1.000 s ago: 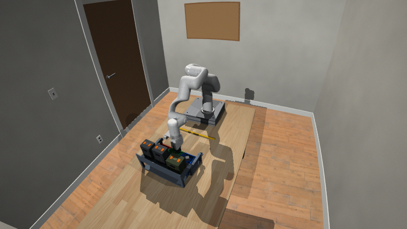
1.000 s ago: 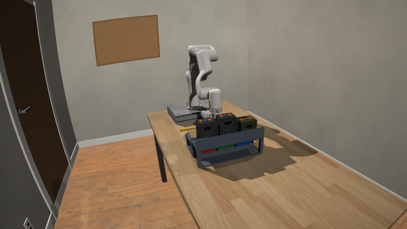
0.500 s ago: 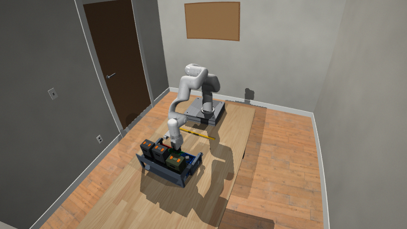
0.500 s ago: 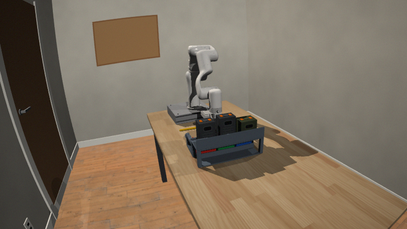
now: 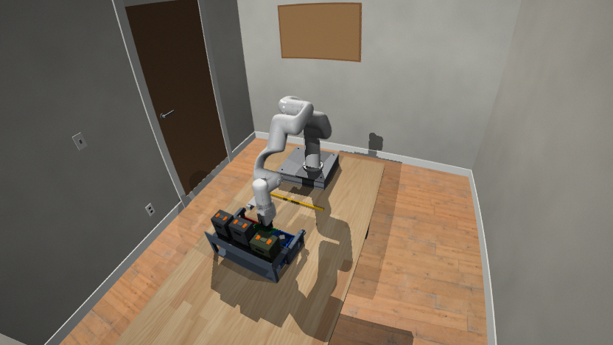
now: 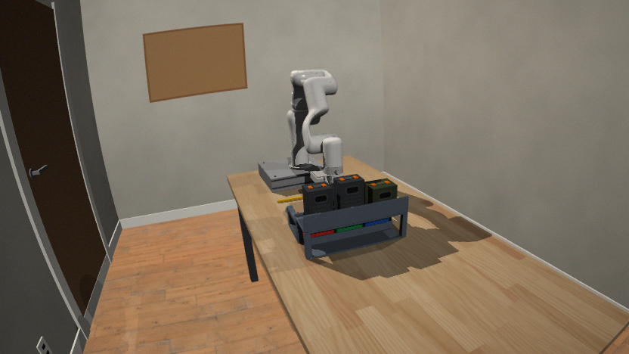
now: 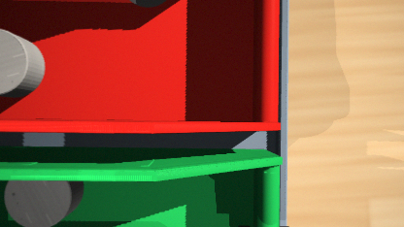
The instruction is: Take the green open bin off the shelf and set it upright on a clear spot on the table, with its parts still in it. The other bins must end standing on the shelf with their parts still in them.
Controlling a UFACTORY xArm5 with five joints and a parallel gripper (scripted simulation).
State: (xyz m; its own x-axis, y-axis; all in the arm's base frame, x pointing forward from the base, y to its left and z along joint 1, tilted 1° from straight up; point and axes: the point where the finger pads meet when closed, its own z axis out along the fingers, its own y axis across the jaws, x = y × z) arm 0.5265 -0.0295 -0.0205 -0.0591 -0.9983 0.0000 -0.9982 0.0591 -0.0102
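The green open bin (image 7: 146, 194) sits on the lower level of the grey shelf (image 6: 351, 218), between a red bin (image 7: 121, 73) and a blue bin (image 6: 377, 222). Its front also shows in the exterior view (image 6: 349, 228). A grey cylinder (image 7: 41, 201) lies in the green bin and another (image 7: 16, 63) in the red bin. My gripper (image 5: 264, 225) reaches down behind the shelf and is shut on the green bin's back rim, which looks slightly tilted in the wrist view. The fingertips are hidden.
Two black boxes (image 6: 318, 197) (image 6: 350, 190) and an olive box (image 6: 382, 190) stand on the shelf's upper level, right in front of the gripper. A yellow stick (image 5: 298, 201) lies on the table between the shelf and the robot base (image 5: 308, 167).
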